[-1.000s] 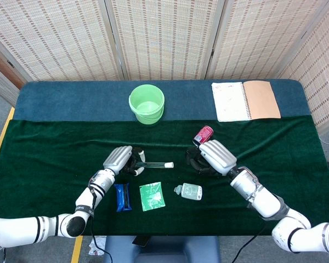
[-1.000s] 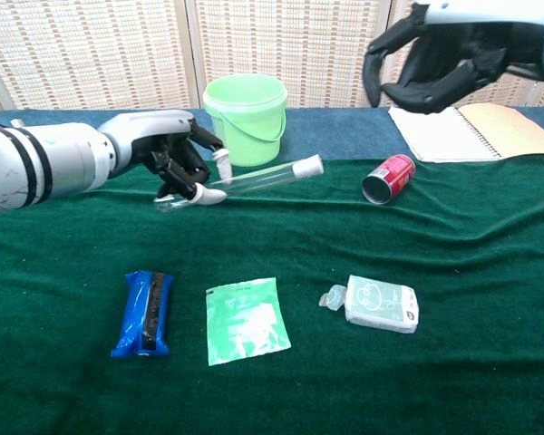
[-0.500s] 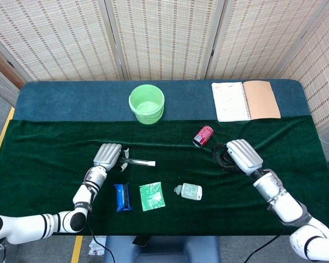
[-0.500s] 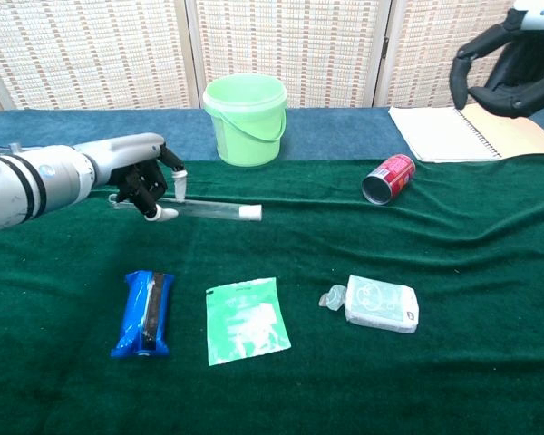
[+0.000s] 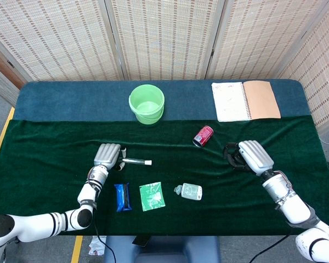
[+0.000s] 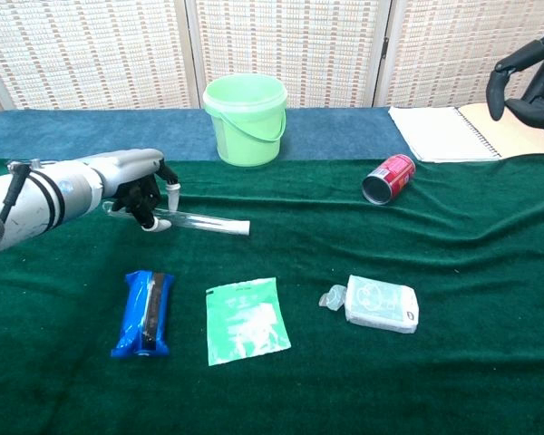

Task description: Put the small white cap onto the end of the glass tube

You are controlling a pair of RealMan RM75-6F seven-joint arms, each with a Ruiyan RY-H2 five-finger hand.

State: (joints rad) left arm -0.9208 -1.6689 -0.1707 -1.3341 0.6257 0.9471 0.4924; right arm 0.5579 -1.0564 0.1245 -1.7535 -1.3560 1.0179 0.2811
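Observation:
The glass tube lies nearly flat on the green cloth, pointing right. A small white cap sits on its right end. My left hand is at the tube's left end, fingers curled around it with that end showing past them, thumb raised. My right hand hangs far to the right, well away from the tube. Its fingers are loosely bent and apart and hold nothing.
A green bucket stands behind the tube. A red can lies on its side at mid-right, with an open notebook behind it. Near the front lie a blue packet, a green sachet and a white pack.
My left hand has brought the capped tube down to the cloth and drawn it leftward. My right hand has pulled away from the tube to the right.

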